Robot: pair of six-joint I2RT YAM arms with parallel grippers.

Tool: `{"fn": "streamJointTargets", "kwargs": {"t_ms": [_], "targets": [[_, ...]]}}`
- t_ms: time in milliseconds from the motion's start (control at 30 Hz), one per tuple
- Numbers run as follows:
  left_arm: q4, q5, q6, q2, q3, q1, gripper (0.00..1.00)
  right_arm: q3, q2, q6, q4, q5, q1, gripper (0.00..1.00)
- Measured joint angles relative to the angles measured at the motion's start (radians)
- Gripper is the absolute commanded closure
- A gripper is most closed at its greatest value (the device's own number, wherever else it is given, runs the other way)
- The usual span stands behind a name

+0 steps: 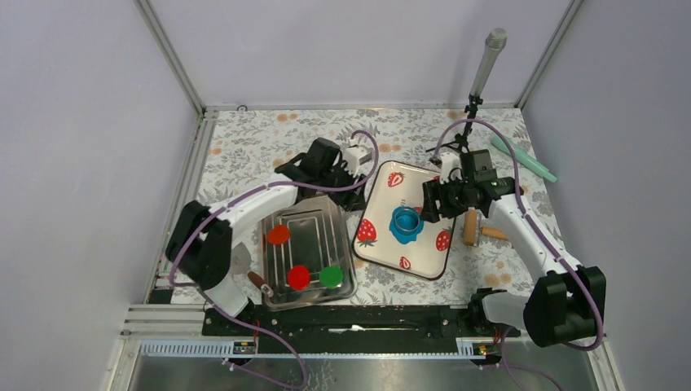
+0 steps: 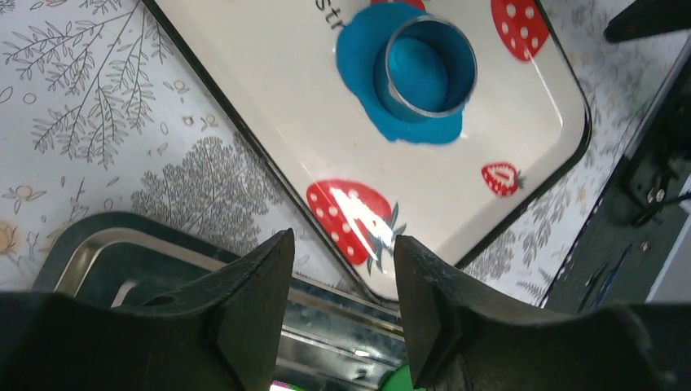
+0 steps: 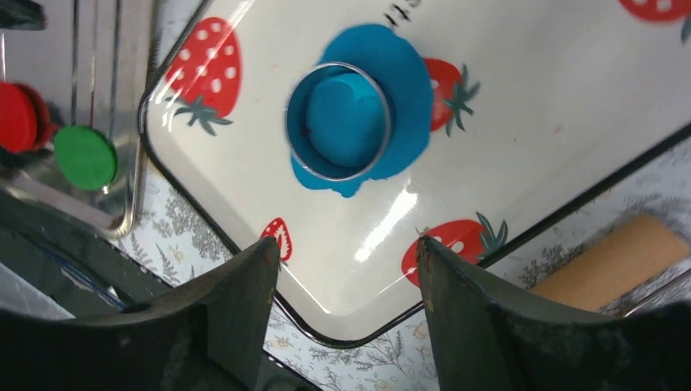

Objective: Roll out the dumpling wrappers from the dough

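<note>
Here the dough lies flat on the strawberry tray, just ahead of the right claw. It is nearly round, one ragged lobe pointing back toward that claw. A metal ring stands upright on it. Both claws gape empty, the left claw farther off.

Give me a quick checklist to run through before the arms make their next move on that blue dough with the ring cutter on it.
1. Left pincer open, holding nothing: ok.
2. Right pincer open, holding nothing: ok.
3. Dough flattened on the strawberry tray: ok.
4. Ring cutter upright on the dough: ok.
5. Cutter wholly inside the dough's edge: cannot tell; one side sits right at the edge.
6. Rolling pin off the tray, beside it: ok.
</note>
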Motion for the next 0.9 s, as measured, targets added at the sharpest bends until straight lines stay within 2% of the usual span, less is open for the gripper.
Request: {"fn": "streamJointTargets", "kwargs": {"t_ms": [167,267,367,500,600,700,900], "targets": [[0.018,0.002,-0.085,0.112,0.093,-0.001,0.47,-0.051,0.039,0.073,0.014,-0.015,-0.086,0.45],[0.023,0.013,-0.130,0.154,0.134,-0.003,0.47,-0.024,0.076,-0.009,-0.015,-0.079,-0.106,0.37],[0.023,0.028,-0.184,0.216,0.208,-0.008,0.47,-0.003,0.059,-0.224,-0.022,-0.143,-0.105,0.17],[0.024,0.030,-0.243,0.295,0.286,-0.025,0.46,-0.207,-0.121,-0.531,0.137,-0.190,-0.106,0.01],[0.024,0.030,-0.276,0.328,0.302,-0.046,0.46,-0.396,-0.202,-0.689,0.239,-0.225,-0.105,0.01],[0.037,0.035,-0.307,0.352,0.307,-0.060,0.46,-0.539,-0.208,-0.761,0.367,-0.257,-0.105,0.00],[0.080,0.044,-0.351,0.393,0.317,-0.082,0.46,-0.566,-0.150,-0.785,0.517,-0.316,-0.105,0.00]]}}
